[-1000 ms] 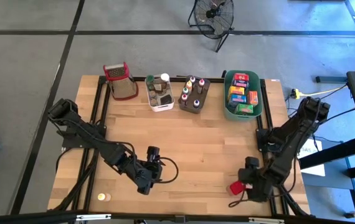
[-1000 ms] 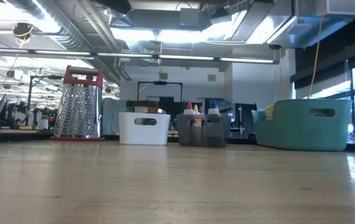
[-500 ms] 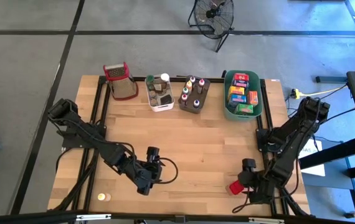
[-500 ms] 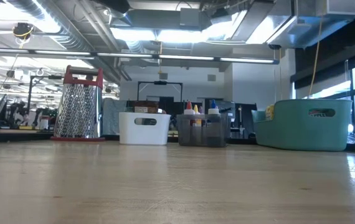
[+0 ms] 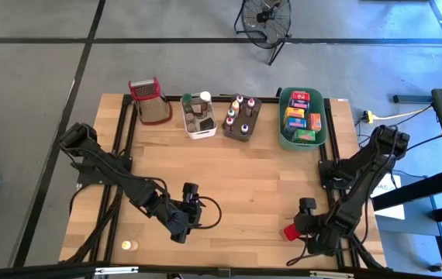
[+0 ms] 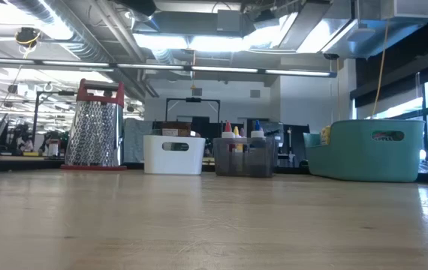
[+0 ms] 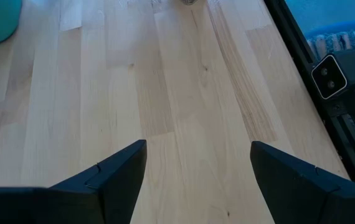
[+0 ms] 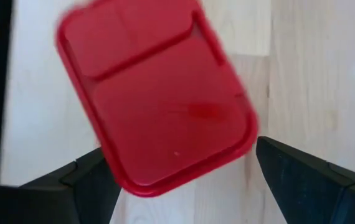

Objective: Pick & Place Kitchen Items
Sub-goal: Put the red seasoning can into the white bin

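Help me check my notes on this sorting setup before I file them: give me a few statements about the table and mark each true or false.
1. The right pincer is open, with a red tin lying between its fingers. True.
2. The left pincer grips a bottle. False: it is open over bare wood.
3. The green tub holds colourful boxes. True.
4. The grater stands at the table's near edge. False: it stands at the far edge, beside the white tub.
5. A small jar sits alone near the front left corner. True.
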### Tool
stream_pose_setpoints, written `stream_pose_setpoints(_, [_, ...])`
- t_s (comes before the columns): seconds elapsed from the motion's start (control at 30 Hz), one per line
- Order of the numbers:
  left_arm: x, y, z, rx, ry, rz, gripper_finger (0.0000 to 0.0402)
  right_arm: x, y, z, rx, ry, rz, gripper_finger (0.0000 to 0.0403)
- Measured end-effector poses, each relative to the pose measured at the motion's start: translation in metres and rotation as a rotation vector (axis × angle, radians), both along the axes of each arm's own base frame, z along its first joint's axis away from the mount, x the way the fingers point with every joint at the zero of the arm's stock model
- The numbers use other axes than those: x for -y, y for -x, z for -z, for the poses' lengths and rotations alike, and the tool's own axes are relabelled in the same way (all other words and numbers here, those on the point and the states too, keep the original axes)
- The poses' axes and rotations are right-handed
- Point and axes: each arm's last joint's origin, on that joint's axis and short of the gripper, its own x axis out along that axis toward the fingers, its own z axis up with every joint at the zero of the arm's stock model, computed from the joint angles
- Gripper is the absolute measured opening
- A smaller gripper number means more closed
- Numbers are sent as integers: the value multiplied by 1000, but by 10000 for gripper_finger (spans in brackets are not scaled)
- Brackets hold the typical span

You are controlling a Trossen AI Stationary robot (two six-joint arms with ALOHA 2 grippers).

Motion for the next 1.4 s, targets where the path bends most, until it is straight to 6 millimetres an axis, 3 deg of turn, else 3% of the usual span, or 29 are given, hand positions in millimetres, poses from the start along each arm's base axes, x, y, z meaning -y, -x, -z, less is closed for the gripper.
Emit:
stream_pose_setpoints(0.37, [0, 0, 0, 0, 0, 0, 281, -7, -4, 19, -3, 85, -119, 350])
stream_pose_setpoints(0.67, [0, 0, 0, 0, 0, 0, 281, -13, -9, 20, 75, 101, -187, 333])
stream_pose_setpoints(0.87, [0, 0, 0, 0, -1, 0, 281, -14, -10, 20, 86, 84, -189, 297])
stream_pose_setpoints(1.23, [0, 0, 0, 0, -1, 0, 281, -15, -10, 19, 98, 77, -183, 194])
stream_pose_setpoints(1.4, [2, -3, 3, 4, 1, -7, 281, -16, -15, 17, 176, 83, -151, 184])
